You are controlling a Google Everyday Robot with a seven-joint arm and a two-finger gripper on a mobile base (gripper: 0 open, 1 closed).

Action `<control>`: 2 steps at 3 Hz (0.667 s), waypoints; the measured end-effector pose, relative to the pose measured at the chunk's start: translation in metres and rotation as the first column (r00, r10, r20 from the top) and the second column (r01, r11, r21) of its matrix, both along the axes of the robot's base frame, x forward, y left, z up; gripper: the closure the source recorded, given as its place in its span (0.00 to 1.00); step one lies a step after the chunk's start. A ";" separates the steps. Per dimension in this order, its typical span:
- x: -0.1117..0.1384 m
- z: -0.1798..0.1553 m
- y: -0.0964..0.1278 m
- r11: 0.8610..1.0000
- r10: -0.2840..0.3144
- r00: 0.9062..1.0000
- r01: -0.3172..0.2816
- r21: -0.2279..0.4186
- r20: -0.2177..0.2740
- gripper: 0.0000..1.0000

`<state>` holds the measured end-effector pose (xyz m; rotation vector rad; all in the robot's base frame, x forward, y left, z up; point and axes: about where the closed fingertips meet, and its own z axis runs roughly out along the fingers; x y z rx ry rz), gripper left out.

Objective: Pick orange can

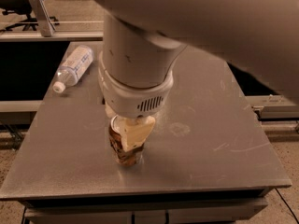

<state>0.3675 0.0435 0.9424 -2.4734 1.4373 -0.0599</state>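
The cream two-finger gripper [128, 141] clasps the small orange-brown metal can [125, 157] from above, ready for lifting; a clear plastic bottle [74, 65] lies at ten o'clock

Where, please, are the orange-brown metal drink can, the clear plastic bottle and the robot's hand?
orange-brown metal drink can [124, 158], camera view, lower body.
clear plastic bottle with white cap [74, 64], camera view, labelled middle.
hand [132, 135], camera view, cream tip, down over the can.

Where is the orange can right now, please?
In the camera view, the orange can stands upright near the front edge of the table, left of centre, directly under the gripper; the plastic bottle lies behind it.
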 end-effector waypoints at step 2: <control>0.051 -0.011 -0.058 0.989 -0.150 0.989 0.151 0.007 -0.012 1.00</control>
